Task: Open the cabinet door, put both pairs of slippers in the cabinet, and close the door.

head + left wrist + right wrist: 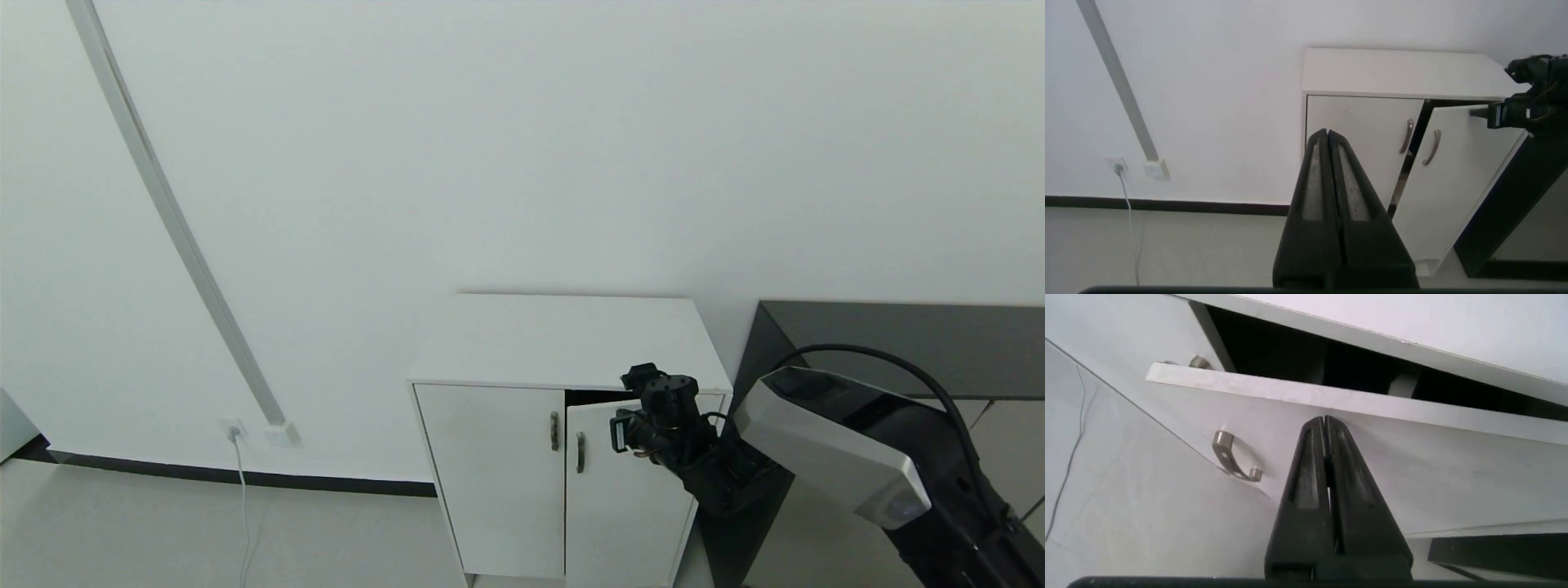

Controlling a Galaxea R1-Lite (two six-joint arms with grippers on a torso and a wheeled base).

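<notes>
The right gripper point(1327, 423), its two black fingers pressed together on nothing, sets its tip at the top edge of the right-hand door point(1290, 388) of a low white two-door board cabinet point(555, 335). Whether the tip touches the edge cannot be told. That flat white door stands ajar by a narrow wedge, and dark interior shows behind it. Its curved metal handle point(1237, 457) lies near the fingers, ungripped. The matching left-hand door point(490, 474) sits flush and shut.

Well back from the cabinet, the left gripper point(1328, 135) hangs with its black fingers likewise closed and empty, pointing toward the cabinet front. A dark grey table point(898, 327) stands just beside the cabinet on the robot's right.

By this showing the task is in its last step: the door is cracked but not yet pushed shut. Widening it, placing both pairs of slippers inside and shutting the door are all left to do.
</notes>
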